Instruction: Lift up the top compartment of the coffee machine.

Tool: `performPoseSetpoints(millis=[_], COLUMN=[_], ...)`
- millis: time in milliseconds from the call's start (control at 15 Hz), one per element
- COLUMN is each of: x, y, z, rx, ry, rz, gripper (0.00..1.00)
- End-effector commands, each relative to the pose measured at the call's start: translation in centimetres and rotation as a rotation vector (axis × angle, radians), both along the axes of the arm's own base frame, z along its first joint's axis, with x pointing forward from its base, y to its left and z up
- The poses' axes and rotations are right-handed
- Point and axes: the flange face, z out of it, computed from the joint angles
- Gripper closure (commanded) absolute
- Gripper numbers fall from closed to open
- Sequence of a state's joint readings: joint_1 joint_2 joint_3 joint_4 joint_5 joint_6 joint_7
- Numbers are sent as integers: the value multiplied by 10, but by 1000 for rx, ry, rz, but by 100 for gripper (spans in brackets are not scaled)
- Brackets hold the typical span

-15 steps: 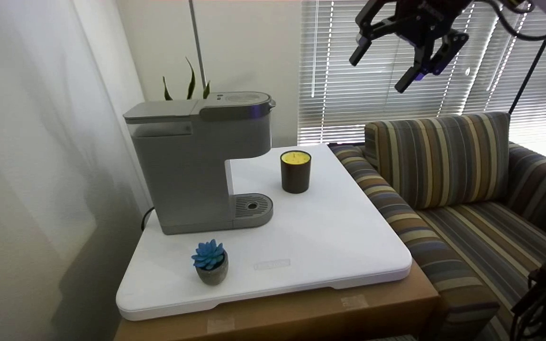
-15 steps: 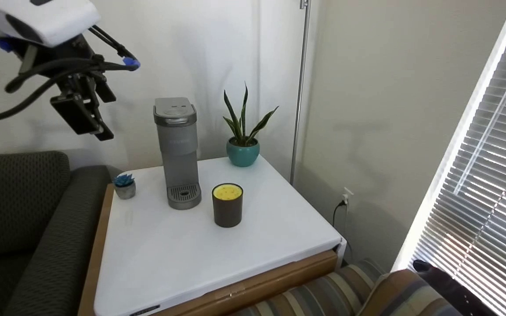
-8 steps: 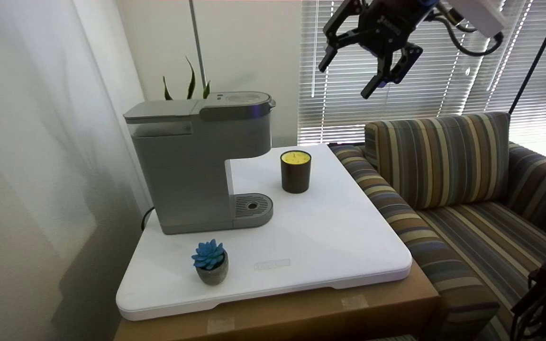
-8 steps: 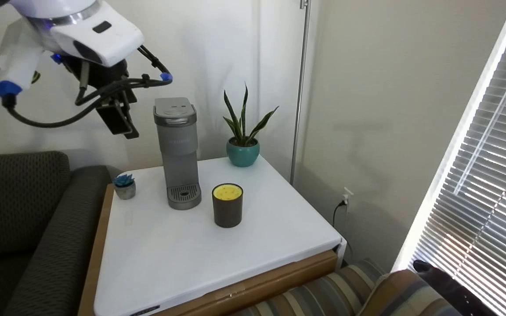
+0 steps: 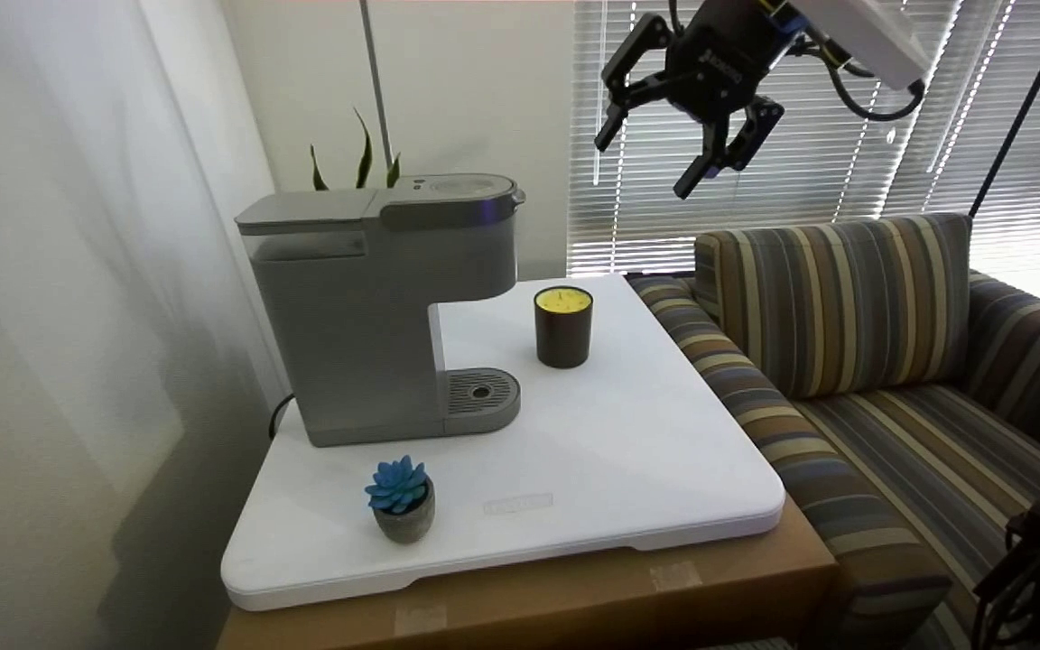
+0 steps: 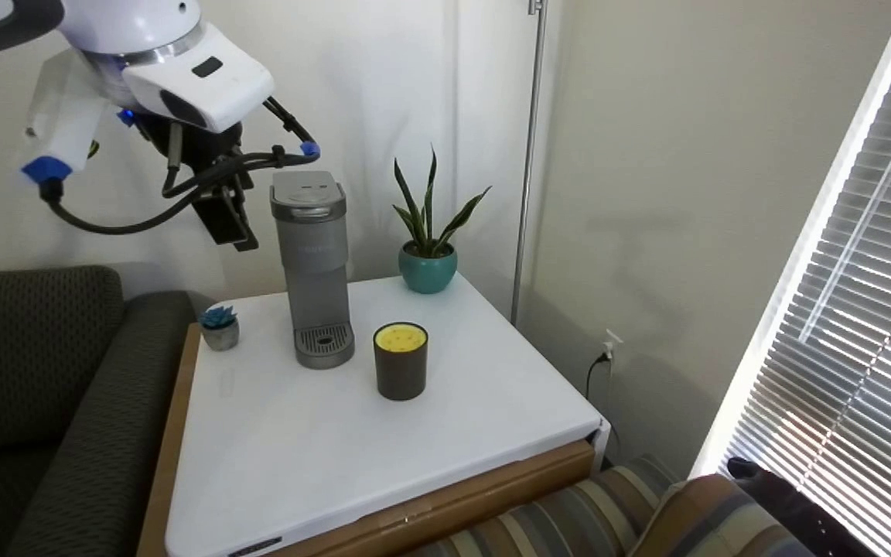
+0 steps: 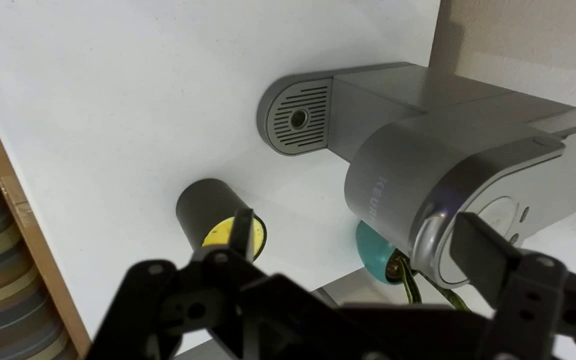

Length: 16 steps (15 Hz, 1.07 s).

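Note:
The grey coffee machine (image 5: 366, 343) stands upright on the white table in both exterior views (image 6: 315, 255). Its top compartment (image 5: 452, 209), the grey lid with a rounded front edge, is down flat; it also shows in an exterior view (image 6: 308, 195). In the wrist view the lid (image 7: 543, 180) and its shiny front handle (image 7: 430, 232) are at the right. My gripper (image 5: 644, 162) is open and empty, in the air in front of the machine and a little above lid height, apart from it. In the wrist view one finger (image 7: 483, 255) overlaps the lid's front in sight; the gripper (image 7: 355, 222) spans wide.
A dark candle jar (image 5: 563, 338) with yellow wax stands in front of the machine. A small blue succulent (image 5: 401, 501) stands beside the machine. A teal pot (image 6: 428, 271) with tall leaves stands on its other side. A striped armchair (image 5: 836, 307) borders the table (image 5: 628, 469).
The gripper has moved toward the coffee machine and slightly down, more slowly in the last half second. It stays open. The machine, lid and other objects have not moved.

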<state>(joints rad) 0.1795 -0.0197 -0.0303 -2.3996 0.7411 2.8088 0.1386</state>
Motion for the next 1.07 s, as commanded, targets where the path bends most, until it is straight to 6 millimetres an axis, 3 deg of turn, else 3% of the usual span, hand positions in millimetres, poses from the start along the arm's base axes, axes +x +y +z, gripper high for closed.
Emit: performPoseSetpoints(millis=[0,333,400,533,733,1000], x=[16,31,35,42,55,72], y=[-3,-16,-20,-28,-34,-23], z=[-11,-36,-43,-52,-60,-64], rx=[34,90,92,82,84,133], ry=[-24,-53,-53,-62,-83,-143], rz=[65,124,126,110,97,78], gripper=[0,2,26,32,55,83])
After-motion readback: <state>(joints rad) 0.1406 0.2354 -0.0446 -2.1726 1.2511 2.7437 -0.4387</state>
